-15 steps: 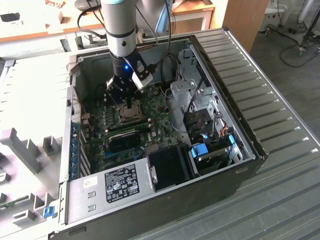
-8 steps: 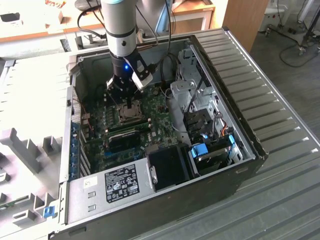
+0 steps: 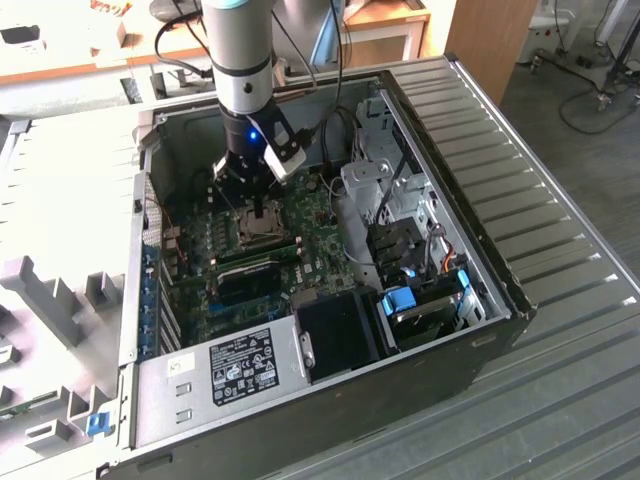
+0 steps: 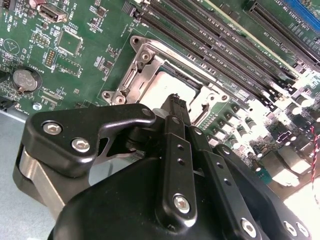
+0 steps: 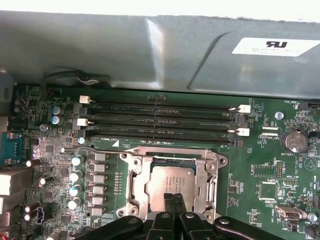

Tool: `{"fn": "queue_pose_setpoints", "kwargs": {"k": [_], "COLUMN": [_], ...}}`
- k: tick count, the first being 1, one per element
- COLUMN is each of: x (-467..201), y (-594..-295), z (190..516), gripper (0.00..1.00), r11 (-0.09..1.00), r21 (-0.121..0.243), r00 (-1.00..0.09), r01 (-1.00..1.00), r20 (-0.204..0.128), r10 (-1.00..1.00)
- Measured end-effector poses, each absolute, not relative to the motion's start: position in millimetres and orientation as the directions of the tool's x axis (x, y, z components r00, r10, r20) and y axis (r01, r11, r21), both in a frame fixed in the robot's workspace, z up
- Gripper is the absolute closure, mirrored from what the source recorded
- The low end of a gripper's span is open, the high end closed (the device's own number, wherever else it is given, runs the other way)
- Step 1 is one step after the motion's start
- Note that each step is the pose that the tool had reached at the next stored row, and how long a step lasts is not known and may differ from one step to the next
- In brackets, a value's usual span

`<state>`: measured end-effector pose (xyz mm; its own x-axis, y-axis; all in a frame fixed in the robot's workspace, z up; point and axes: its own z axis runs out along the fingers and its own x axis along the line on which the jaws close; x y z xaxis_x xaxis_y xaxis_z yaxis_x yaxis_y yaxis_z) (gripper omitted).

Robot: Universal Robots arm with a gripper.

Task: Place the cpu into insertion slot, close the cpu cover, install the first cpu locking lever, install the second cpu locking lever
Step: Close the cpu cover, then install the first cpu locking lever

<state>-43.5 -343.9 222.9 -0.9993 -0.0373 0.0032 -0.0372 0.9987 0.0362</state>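
Jaws first: find them pressed together, pinching nothing, pointing down at the board. In first wrist view, see both fingertips (image 5: 168, 200) side by side at one edge of the cpu (image 5: 167, 181); cannot tell if touching it or just above. Find cpu already seated flat in the insertion slot (image 3: 262, 228), silvery-grey top up, showing through the window of the cpu cover (image 5: 206, 175). Find cpu cover lying down flat around it, not raised. By exterior view's left to right: grey moulded blocks (image 3: 60, 290), then open PC case (image 3: 459, 190) w/ arm (image 3: 240, 60) reaching in over the motherboard (image 3: 320, 250), then drive cage (image 3: 385, 185), then ribbed worktop (image 3: 570, 230). Four long memory slots (image 5: 160, 120) just beside the insertion slot, parallel to its edge.
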Motion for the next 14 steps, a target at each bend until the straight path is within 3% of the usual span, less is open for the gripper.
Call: {"fn": "queue_pose_setpoints", "kwargs": {"k": [14], "x": [-43.5], "y": [-345.3], "z": [224.8], "gripper": [0.89], "r11": [0.999], "r21": [0.036], "r00": [-0.999], "r01": [-0.037], "r20": [0.003], "r10": [-0.037]}}
